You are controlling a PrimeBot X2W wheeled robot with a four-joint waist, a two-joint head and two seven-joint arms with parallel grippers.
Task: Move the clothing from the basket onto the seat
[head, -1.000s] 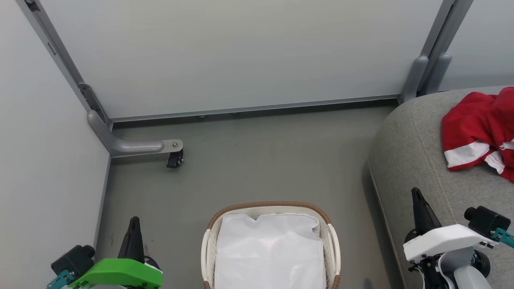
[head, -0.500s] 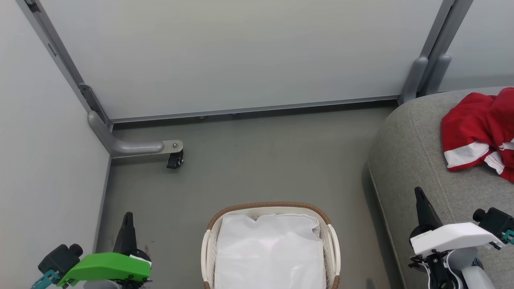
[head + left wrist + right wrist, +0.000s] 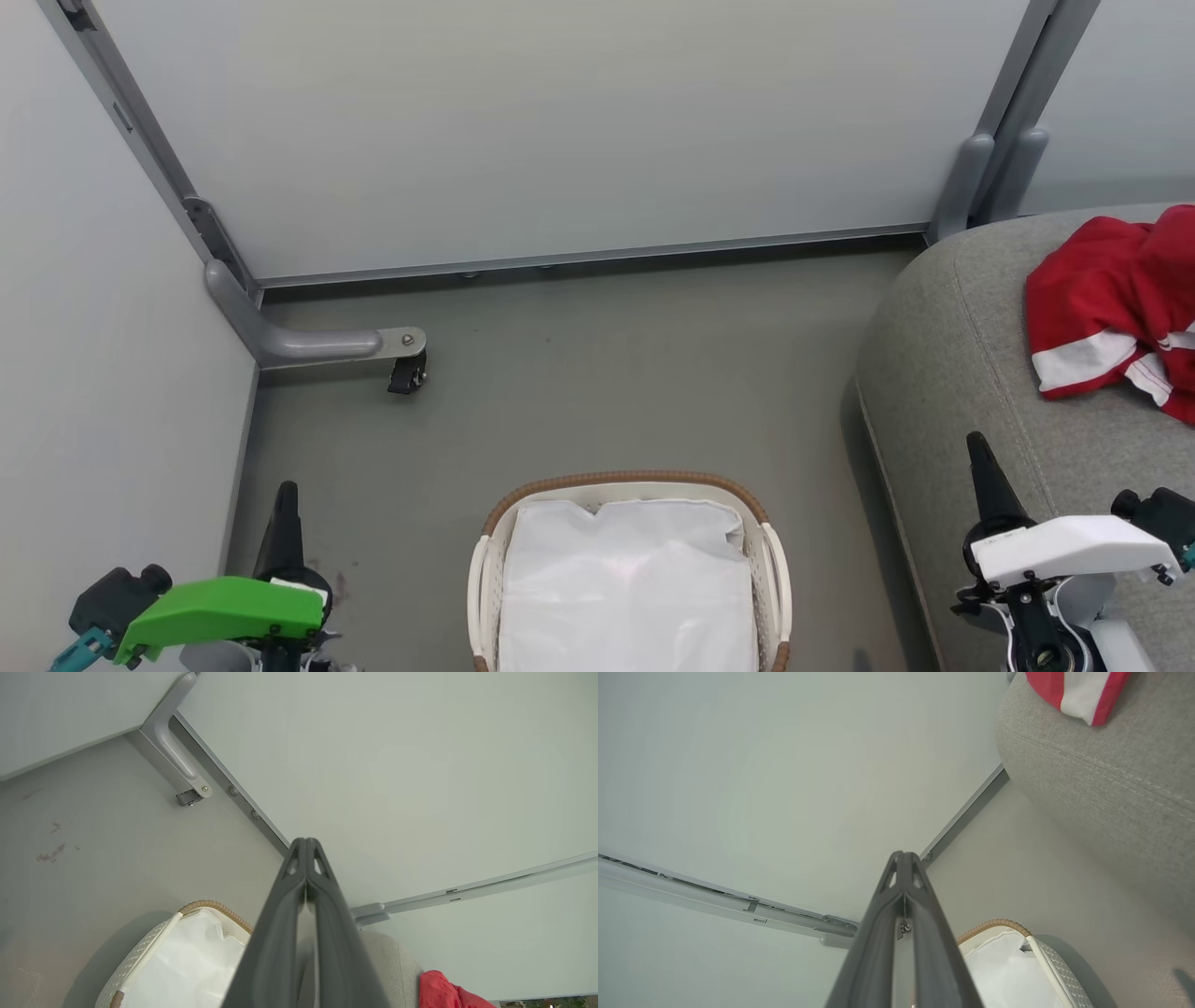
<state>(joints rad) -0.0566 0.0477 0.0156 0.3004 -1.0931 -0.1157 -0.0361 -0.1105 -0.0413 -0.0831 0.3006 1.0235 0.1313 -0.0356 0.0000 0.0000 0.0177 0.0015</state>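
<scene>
- Basket (image 3: 635,481): bottom centre of the head view, on the floor (image 3: 597,392); liner (image 3: 625,588) inside it.
- Seat (image 3: 943,373): right edge, apart from the basket.
- Clothing (image 3: 1102,289): on the seat, upper right.
- Partition (image 3: 560,131): across the top, behind the floor.
- Castor foot (image 3: 407,373): left of centre, near the partition's base.
- Left gripper (image 3: 285,492): lower left.
- Right gripper (image 3: 977,445): lower right, over the seat's edge.

Clothing (image 3: 1111,299) red w/ white stripes; seat (image 3: 943,373) grey woven; basket (image 3: 635,482) white, brown rim.
</scene>
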